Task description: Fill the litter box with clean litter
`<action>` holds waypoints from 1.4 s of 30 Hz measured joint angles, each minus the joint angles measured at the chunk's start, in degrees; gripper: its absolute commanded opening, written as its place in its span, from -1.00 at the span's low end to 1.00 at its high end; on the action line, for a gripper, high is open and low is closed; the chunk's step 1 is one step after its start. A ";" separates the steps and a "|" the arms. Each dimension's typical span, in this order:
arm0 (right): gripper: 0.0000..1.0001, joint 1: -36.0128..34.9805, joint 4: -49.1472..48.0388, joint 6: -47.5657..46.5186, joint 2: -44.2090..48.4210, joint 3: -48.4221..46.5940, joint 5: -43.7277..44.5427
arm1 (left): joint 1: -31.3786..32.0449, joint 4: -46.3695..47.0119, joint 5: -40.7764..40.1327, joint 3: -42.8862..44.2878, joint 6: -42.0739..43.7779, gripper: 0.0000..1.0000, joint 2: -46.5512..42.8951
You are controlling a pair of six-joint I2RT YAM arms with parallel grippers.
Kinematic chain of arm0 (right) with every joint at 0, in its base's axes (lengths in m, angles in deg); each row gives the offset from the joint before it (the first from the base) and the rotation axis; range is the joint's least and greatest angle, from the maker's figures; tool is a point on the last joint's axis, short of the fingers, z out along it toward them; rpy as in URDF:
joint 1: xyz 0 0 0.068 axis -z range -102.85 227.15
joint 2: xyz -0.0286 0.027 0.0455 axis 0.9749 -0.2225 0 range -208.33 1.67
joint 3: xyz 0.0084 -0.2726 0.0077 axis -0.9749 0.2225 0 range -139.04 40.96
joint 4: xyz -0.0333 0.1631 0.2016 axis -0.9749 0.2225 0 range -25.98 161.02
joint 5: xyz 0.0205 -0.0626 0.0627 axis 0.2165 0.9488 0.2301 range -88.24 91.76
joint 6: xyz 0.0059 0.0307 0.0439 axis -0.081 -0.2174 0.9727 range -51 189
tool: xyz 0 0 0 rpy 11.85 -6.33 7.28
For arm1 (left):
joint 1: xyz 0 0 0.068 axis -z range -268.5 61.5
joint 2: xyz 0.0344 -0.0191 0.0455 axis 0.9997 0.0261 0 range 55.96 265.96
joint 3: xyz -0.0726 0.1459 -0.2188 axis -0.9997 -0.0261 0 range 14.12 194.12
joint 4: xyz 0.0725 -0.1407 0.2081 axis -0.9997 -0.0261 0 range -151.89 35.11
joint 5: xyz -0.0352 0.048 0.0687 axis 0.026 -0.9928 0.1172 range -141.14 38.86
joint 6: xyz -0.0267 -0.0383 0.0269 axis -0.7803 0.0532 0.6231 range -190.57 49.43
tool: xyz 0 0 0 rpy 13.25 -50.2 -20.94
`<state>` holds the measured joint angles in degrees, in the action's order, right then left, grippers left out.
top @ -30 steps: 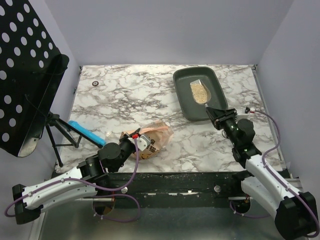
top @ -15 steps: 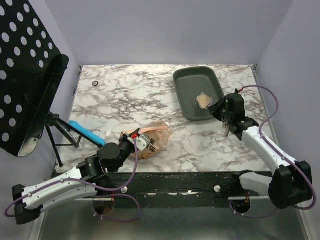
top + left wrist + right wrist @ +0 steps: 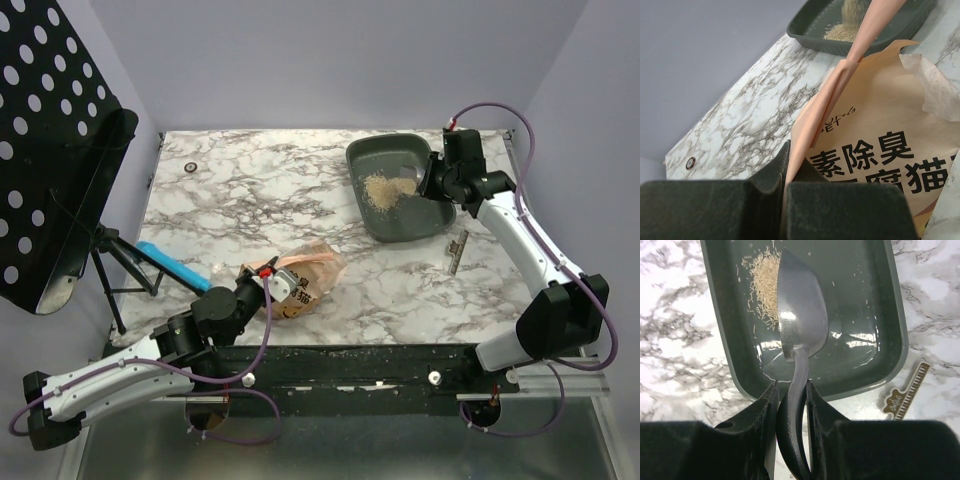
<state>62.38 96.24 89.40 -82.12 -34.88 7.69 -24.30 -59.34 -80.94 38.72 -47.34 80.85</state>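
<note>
The dark grey litter box (image 3: 362, 205) stands at the back right of the marble table. A small heap of pale tan clean litter (image 3: 382, 189) lies on its floor. My right gripper (image 3: 437, 182) is over the box's right rim, shut on the handle of a grey scoop (image 3: 802, 315). The scoop hangs tipped over the box (image 3: 865, 300), still pouring litter. My left gripper (image 3: 266, 291) is shut on the edge of the orange-tan litter bag (image 3: 312, 268). In the left wrist view my gripper (image 3: 785, 167) pinches the bag (image 3: 880, 150), with the box (image 3: 812, 39) and litter (image 3: 842, 33) behind.
A black perforated stand (image 3: 60, 150) on a tripod is at the left. A blue object (image 3: 170, 262) lies by the table's left edge. A small ring (image 3: 190, 166) sits at the back left. A brown ruler-shaped piece (image 3: 458, 250) lies just in front of the box.
My right arm swung the scoop from the box's near end to its right rim and tipped it. Some litter went from the scoop onto the box floor. The left arm barely moved.
</note>
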 measured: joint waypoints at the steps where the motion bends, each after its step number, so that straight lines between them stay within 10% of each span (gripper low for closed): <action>1: -0.99 0.02 1.49 -1.20 -0.70 -1.29 -0.20 | 0.00 0.00 0.00 0.00 -0.02 -1.00 -0.04; 27: -0.99 -8.31 27.65 -19.43 -9.22 -26.12 5.42 | 0.00 -0.59 0.00 0.00 -0.39 -1.00 -1.05; 42: -0.99 -8.90 24.57 -13.38 18.51 -13.05 -26.62 | 0.00 -0.87 -0.02 0.00 -0.59 -1.00 -0.98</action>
<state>53.49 120.81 76.03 -63.60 -47.93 -18.93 -24.30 -60.21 -80.96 38.72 -47.93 79.86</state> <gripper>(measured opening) 0.321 0.012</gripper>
